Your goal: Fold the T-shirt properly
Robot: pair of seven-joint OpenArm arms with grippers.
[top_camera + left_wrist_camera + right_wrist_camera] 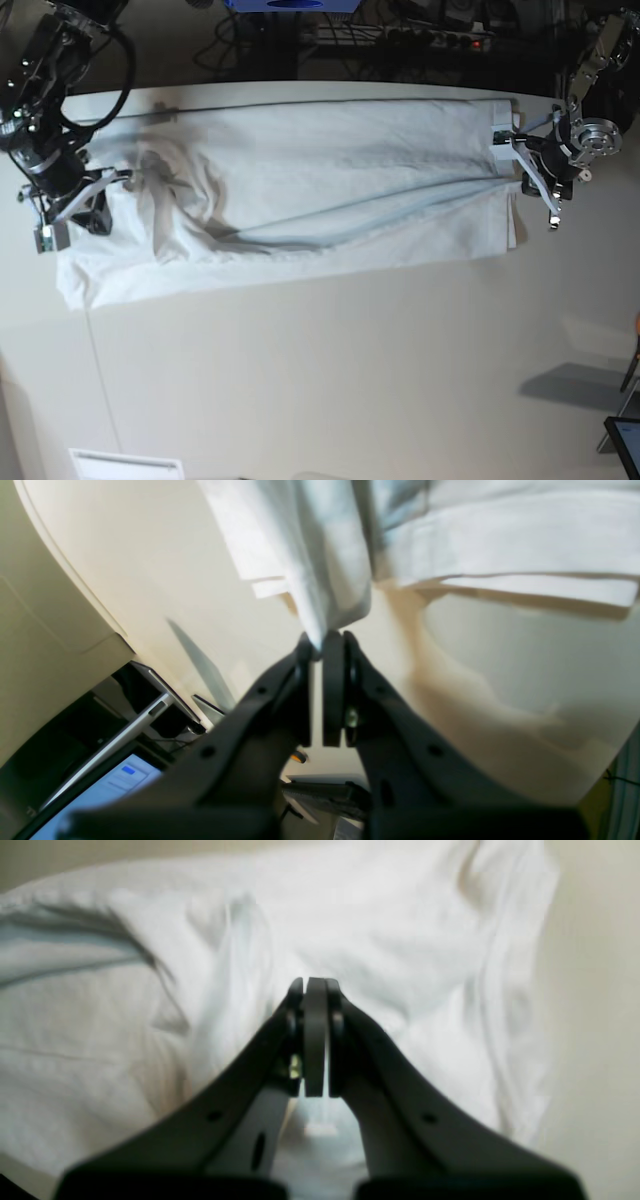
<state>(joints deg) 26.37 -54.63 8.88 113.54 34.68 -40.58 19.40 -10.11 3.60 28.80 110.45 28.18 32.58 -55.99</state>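
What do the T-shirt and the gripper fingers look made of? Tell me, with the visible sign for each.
T-shirt: soft white woven or knit cloth, likely cotton, matte; it drapes in folds and wrinkles and bunches where the left gripper pinches it.
Gripper fingers: dark, smooth, matte, rigid, probably moulded plastic; the exact material is unclear.

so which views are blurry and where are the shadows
Left wrist: T-shirt soft, brown shadow under its hem on the table. Right wrist: cloth blurred, right gripper sharper. Base: sharpest, arm shadow at lower right.
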